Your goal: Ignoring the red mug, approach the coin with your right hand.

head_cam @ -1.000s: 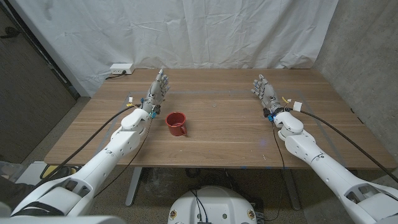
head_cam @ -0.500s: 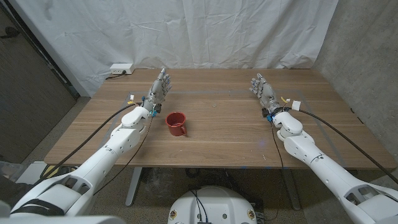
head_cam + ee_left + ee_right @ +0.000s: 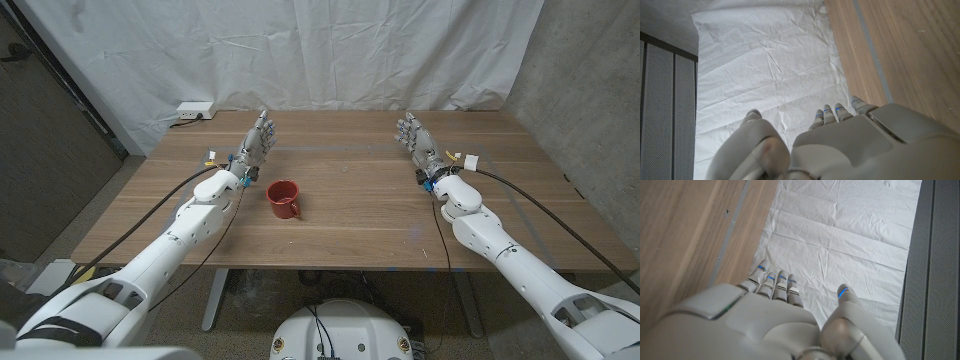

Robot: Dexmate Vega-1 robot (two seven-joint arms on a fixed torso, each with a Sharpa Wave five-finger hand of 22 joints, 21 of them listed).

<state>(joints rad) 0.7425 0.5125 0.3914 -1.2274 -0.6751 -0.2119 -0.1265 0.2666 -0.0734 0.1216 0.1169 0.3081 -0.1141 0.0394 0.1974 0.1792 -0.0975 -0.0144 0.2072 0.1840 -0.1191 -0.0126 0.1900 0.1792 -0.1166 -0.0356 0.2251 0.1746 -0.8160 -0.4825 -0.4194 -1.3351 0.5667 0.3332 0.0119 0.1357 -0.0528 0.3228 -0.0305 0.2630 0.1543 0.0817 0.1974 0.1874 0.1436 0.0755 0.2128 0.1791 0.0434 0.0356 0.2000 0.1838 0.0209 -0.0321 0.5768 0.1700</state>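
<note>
A red mug [image 3: 284, 199] stands on the wooden table [image 3: 350, 170], left of the middle, its handle toward the near edge. My right hand [image 3: 418, 143] is raised at the right far side with fingers straight and apart, holding nothing; in the right wrist view this hand [image 3: 765, 322] points at the white cloth. A faint pale speck [image 3: 416, 232] lies on the wood beside my right forearm; it is too small to tell whether it is the coin. My left hand [image 3: 255, 145] stands open beyond the mug, also seen from behind in the left wrist view [image 3: 855, 145].
A white cloth backdrop [image 3: 300, 50] hangs behind the table's far edge. A white power strip [image 3: 195, 109] lies at the far left corner. Cables run along both forearms. A grey wall [image 3: 590, 90] stands to the right.
My right hand has moved a little farther from me and slightly toward the table's middle. The left hand and the mug have hardly moved.
</note>
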